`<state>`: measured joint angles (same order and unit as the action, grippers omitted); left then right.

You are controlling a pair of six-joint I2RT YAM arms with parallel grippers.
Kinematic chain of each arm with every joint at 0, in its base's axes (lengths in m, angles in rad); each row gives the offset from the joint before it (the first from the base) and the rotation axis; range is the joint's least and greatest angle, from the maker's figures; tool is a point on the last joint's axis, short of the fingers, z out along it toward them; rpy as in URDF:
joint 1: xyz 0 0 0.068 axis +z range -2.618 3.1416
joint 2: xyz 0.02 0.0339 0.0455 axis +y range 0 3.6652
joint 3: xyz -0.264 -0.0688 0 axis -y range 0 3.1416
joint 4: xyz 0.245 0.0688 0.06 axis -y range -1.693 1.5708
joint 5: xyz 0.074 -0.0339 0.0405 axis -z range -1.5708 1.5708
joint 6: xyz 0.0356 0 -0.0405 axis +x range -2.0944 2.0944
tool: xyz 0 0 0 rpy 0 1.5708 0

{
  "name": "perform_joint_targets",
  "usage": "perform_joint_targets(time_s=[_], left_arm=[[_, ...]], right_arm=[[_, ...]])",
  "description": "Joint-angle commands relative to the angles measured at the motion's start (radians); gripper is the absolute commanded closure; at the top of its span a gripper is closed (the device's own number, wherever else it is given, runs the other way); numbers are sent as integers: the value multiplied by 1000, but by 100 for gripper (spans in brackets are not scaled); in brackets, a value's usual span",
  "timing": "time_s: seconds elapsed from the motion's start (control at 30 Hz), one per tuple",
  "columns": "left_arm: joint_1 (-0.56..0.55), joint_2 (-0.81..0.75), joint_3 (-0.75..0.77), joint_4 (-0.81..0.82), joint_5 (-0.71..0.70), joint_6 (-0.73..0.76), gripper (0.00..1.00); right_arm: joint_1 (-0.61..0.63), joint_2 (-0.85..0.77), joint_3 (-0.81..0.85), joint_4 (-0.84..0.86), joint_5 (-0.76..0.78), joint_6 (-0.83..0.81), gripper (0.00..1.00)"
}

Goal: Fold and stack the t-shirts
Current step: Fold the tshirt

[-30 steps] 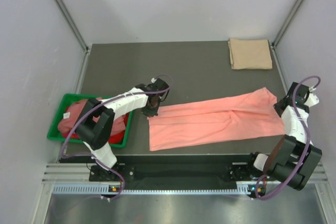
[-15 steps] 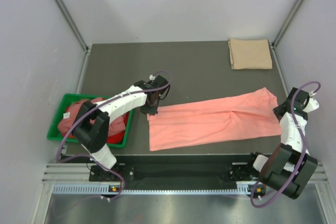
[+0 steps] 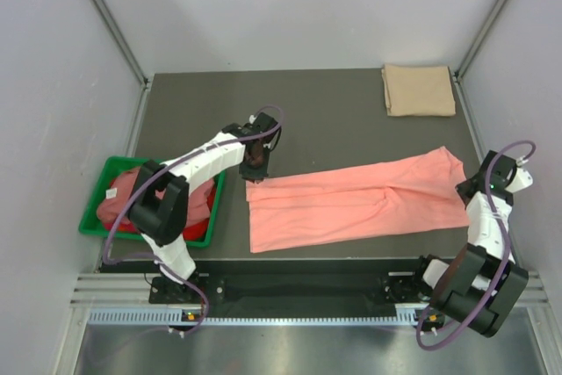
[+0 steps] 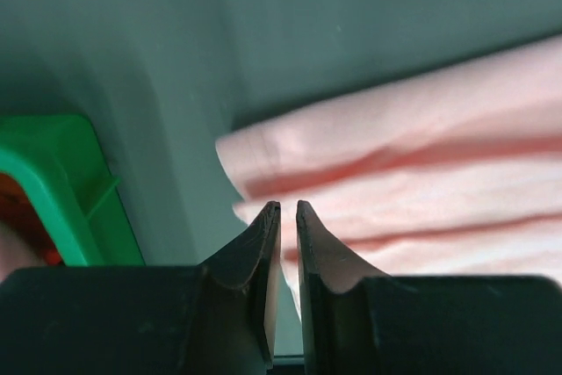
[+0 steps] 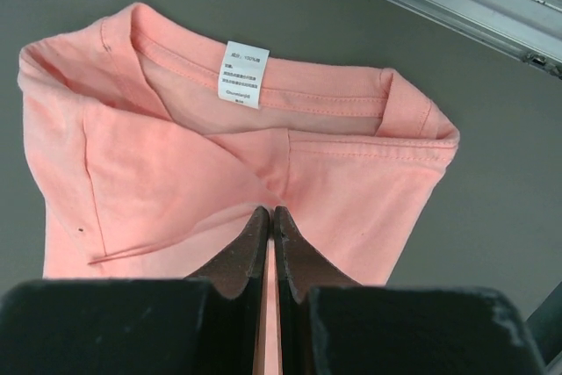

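Note:
A salmon-pink t-shirt point(image 3: 360, 204) lies as a long folded band across the front of the table. My left gripper point(image 3: 255, 164) hovers just above the band's left corner; in the left wrist view the jaws point(image 4: 287, 205) stand a narrow slit apart with nothing between them, the shirt point(image 4: 421, 182) lying beyond. My right gripper point(image 3: 464, 187) sits at the collar end. In the right wrist view its jaws point(image 5: 271, 210) are shut, and the shirt's creases point(image 5: 176, 155) gather at their tips. A tan-beige t-shirt point(image 3: 419, 90) lies folded at the back right corner.
A green bin point(image 3: 92, 217) at the front left holds pink and red t-shirts point(image 3: 123, 199); its corner point(image 4: 53, 182) shows in the left wrist view. Grey walls and metal posts enclose the table on three sides.
My left gripper has drawn back a little from the shirt's left corner. The right wrist has shifted slightly toward the front; the shirt lies as before.

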<state>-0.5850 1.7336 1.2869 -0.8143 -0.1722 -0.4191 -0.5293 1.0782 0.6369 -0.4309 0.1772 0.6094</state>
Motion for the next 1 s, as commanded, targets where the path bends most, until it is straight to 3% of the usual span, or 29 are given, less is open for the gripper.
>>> perform_joint_targets(time_s=[0.0, 0.23, 0.57, 0.97], left_arm=[[13, 52, 48, 38, 16, 13, 83], [16, 119, 40, 49, 36, 13, 87], [4, -20, -110, 107, 112, -26, 86], [-110, -28, -170, 87, 31, -89, 87]], right_arm=[[-23, -21, 20, 41, -4, -16, 100], [-26, -14, 20, 46, -7, -17, 100], [-80, 35, 1, 58, -44, -3, 100], [-87, 19, 3, 52, -31, -10, 100]])
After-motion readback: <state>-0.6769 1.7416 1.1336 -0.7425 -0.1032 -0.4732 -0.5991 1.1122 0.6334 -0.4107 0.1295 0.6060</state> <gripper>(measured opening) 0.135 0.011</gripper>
